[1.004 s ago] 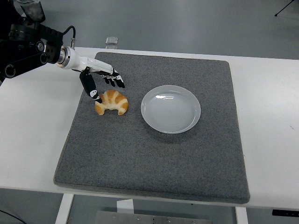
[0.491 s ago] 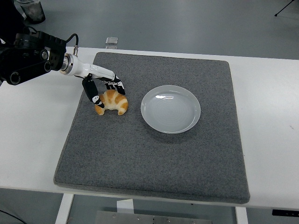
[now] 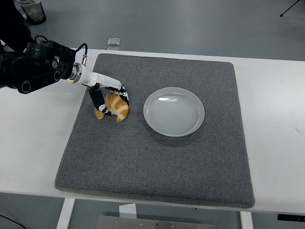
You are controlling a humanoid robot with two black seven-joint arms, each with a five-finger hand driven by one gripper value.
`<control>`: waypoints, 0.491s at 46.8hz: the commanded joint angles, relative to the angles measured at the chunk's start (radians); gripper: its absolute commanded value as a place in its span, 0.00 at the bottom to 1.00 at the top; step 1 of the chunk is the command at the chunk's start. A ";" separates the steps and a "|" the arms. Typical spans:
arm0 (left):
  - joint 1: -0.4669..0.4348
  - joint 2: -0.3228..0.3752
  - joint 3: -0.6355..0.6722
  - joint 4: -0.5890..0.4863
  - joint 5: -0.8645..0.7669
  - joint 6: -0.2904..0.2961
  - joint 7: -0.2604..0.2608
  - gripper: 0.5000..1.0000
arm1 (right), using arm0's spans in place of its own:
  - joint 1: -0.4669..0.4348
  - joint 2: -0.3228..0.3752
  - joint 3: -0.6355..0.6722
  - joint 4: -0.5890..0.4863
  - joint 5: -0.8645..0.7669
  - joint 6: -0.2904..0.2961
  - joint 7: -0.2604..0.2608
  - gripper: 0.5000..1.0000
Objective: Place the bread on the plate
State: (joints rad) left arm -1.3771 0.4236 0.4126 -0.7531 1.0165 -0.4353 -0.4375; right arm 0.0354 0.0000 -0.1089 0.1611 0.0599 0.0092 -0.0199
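— Where do we stand?
— On the grey mat [image 3: 157, 157], the plate [image 3: 174, 111] sits empty; the bread [image 3: 116, 106] lies well to its left. Our left hand [image 3: 107, 98] has its fingers clamped on the bread. We judge we're at the grasp.
— Next?
— We'd lift, carry right, and set it on the plate.

Left arm enters from left edge, black forearm angled right and slightly down, white wrist section leading to left robot hand [image 3: 108, 99]. Palm faces down, fingers [image 3: 122, 94] curled downward, thumb [image 3: 98, 101] opposed on near-left side, closed in grasp with load pinched between thumb and fingers. Right arm outside picture.
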 commanded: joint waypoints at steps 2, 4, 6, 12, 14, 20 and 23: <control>0.004 0.000 0.002 0.008 0.011 0.020 -0.001 0.47 | 0.000 0.000 0.000 0.000 0.000 0.000 0.000 0.90; 0.006 -0.002 0.002 0.008 0.016 0.023 -0.001 0.44 | 0.000 0.000 0.000 0.002 0.000 0.000 0.000 0.91; 0.010 -0.002 0.002 0.006 0.030 0.023 -0.003 0.38 | 0.000 0.000 0.000 0.002 0.000 0.000 0.000 0.90; 0.021 -0.002 0.000 0.008 0.079 0.035 -0.007 0.00 | 0.000 0.000 -0.002 0.002 0.000 0.002 0.000 0.91; 0.021 -0.002 0.000 0.006 0.083 0.038 -0.009 0.00 | 0.000 0.000 -0.002 0.003 0.000 0.006 0.000 0.90; 0.010 -0.002 -0.002 0.004 0.086 0.043 -0.015 0.00 | 0.000 0.000 0.000 0.003 0.000 0.028 0.000 0.90; 0.001 -0.002 -0.005 0.004 0.085 0.043 -0.015 0.00 | 0.000 0.000 0.000 0.003 0.000 0.031 0.000 0.90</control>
State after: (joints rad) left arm -1.3633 0.4221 0.4124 -0.7480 1.1050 -0.3933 -0.4514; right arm 0.0354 0.0000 -0.1093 0.1643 0.0599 0.0364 -0.0198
